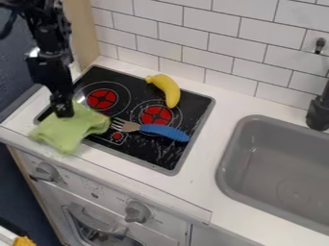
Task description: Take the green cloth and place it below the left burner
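Observation:
The gripper hangs down at the left of the stove, its tips at the upper part of the green cloth. Whether it holds the cloth cannot be told. The cloth lies crumpled over the stove's lower left corner and the white counter edge. Just above and to the right of it is the left burner, a red disc on the black cooktop.
A yellow banana lies at the cooktop's upper right. A fork with a blue handle lies across the lower edge of the right burner. The grey sink is at the right, with a black faucet behind it.

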`<action>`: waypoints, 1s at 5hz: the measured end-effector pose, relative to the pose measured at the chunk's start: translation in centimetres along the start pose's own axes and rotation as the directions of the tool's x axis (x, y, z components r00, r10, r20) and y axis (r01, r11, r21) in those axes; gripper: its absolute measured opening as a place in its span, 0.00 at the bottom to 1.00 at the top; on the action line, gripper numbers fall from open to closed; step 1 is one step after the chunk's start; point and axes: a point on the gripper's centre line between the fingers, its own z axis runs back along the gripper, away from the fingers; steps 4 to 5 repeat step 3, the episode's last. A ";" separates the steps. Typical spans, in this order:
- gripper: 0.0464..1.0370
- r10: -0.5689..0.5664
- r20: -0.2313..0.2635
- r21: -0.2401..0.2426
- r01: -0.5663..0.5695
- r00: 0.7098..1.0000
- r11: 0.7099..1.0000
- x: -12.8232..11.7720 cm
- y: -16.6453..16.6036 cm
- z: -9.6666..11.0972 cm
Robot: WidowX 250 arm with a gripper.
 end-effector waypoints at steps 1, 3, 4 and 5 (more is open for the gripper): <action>0.96 -0.001 -0.010 -0.058 0.001 1.000 0.998 -0.2 -0.6 2.1; 0.96 -0.004 0.012 -0.086 0.005 1.000 0.996 -0.3 -0.8 3.0; 0.96 -0.004 0.012 -0.086 0.005 1.000 0.996 -0.3 -0.8 3.0; 0.96 -0.004 0.012 -0.086 0.005 1.000 0.996 -0.3 -0.8 3.0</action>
